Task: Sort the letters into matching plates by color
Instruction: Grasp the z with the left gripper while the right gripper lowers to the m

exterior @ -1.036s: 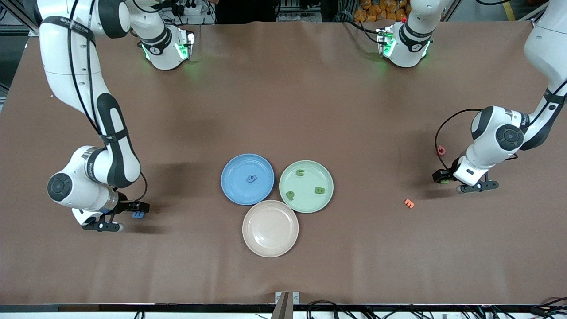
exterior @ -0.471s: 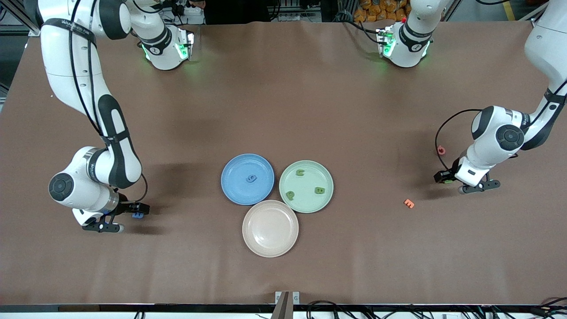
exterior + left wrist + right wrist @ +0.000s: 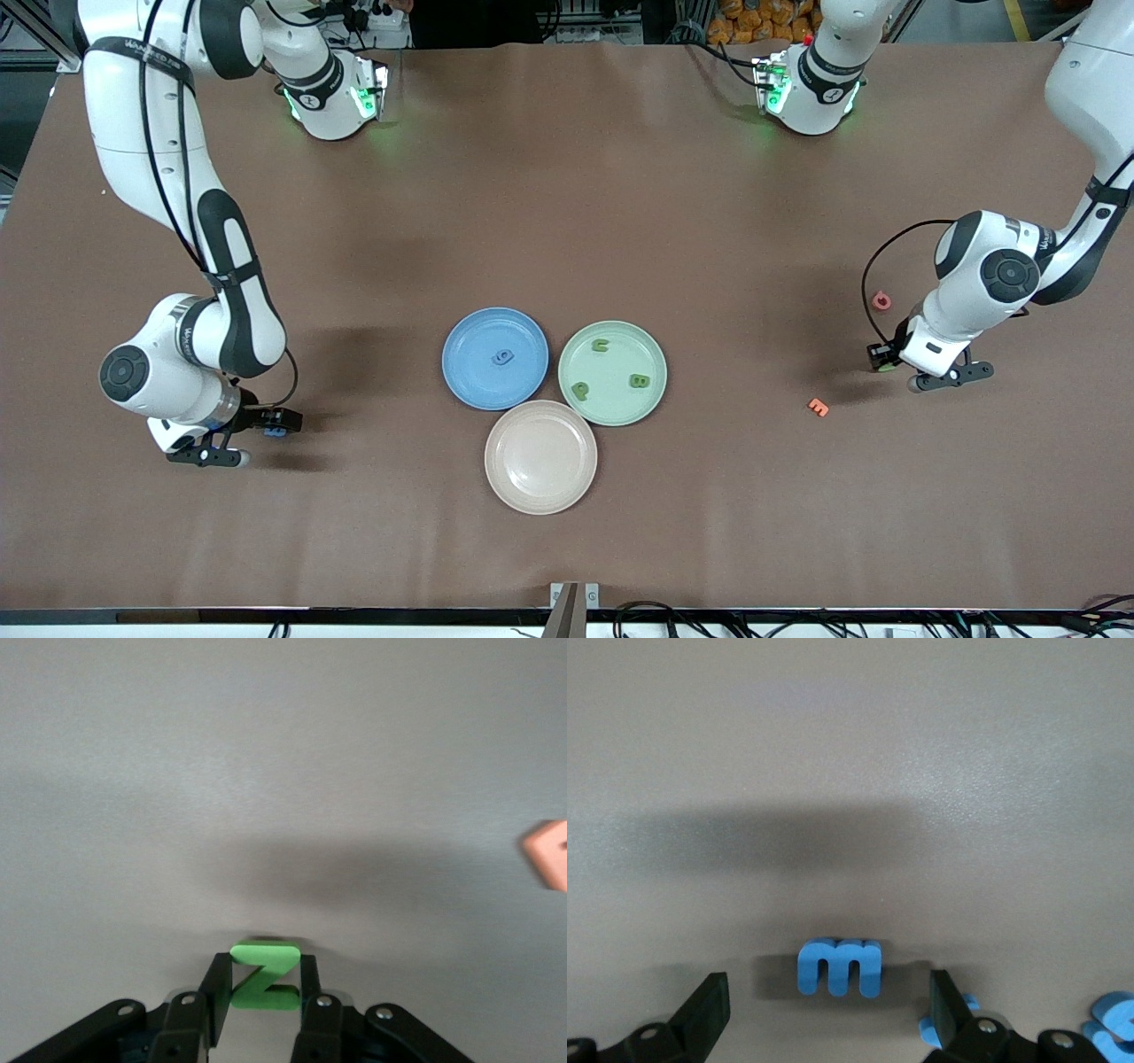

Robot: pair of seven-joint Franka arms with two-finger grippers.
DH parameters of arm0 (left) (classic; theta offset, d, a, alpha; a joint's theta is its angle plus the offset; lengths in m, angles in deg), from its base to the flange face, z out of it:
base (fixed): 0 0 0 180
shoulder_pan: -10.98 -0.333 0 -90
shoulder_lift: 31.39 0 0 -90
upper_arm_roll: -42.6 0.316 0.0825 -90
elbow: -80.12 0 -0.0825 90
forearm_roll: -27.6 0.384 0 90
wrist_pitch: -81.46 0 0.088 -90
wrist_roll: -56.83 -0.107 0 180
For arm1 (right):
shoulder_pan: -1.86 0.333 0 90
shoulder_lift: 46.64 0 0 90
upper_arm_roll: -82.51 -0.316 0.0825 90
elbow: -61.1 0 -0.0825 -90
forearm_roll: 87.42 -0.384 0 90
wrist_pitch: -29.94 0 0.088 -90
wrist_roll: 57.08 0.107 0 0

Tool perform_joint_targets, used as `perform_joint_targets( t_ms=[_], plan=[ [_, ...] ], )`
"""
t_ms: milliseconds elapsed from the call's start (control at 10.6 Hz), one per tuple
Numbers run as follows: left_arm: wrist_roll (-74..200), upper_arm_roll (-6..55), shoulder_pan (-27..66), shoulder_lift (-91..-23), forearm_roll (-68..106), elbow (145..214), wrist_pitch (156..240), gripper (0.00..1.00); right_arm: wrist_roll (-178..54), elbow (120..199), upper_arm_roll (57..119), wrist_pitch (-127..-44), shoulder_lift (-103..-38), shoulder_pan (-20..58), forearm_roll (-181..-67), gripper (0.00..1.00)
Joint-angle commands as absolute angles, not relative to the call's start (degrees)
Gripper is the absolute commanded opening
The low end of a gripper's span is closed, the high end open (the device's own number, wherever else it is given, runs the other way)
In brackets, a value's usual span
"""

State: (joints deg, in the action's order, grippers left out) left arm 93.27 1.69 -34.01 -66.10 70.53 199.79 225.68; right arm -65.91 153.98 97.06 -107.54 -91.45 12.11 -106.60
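My left gripper (image 3: 880,357) is low at the table at the left arm's end, shut on a green letter Z (image 3: 264,974) held flat between its fingers (image 3: 217,988). My right gripper (image 3: 273,427) is low at the right arm's end, open, with a blue letter m (image 3: 840,967) on the table between its fingers. The blue plate (image 3: 469,372) holds one blue letter (image 3: 503,357). The pale green plate (image 3: 620,403) holds three green letters. The pinkish-beige plate (image 3: 540,456) is nearest the front camera and holds nothing.
An orange letter (image 3: 818,407) lies on the table between the green plate and my left gripper, and shows in the left wrist view (image 3: 549,853). A red letter (image 3: 881,300) lies near the left arm. More blue letters (image 3: 1114,1020) lie beside my right gripper.
Both grippers have shifted only slightly. The left wrist has moved a little toward the plates with the green Z in its grip. The right gripper stays open around the blue m.
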Motion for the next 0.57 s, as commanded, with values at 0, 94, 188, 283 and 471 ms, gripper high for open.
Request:
perform_joint_targets(
  t_ms=[0,94,188,283,471],
  plan=[
    [98.9,-1.8,-34.1,-64.6,70.6,199.1,222.3,0.00,-65.6,152.1,96.8,-109.1,-93.7,12.1,-107.9,0.98],
    [101.4,-3.2,-34.0,-64.7,70.6,198.7,221.8,0.00,-65.6,152.0,96.8,-109.4,-94.0,12.1,-107.9,0.98],
    [105.1,-4.8,-33.6,-65.1,70.6,198.3,221.6,0.00,-65.6,152.1,96.8,-109.7,-94.1,12.1,-107.9,0.95],
    [108.8,-6.0,-32.4,-65.2,70.6,198.2,221.6,0.00,-65.6,152.1,96.8,-109.7,-94.0,12.2,-107.9,0.94],
    [117.4,-6.3,-25.6,-65.3,68.7,196.0,221.5,0.00,-65.7,152.2,96.8,-109.7,-93.9,12.1,-108.0,0.90]
  ],
)
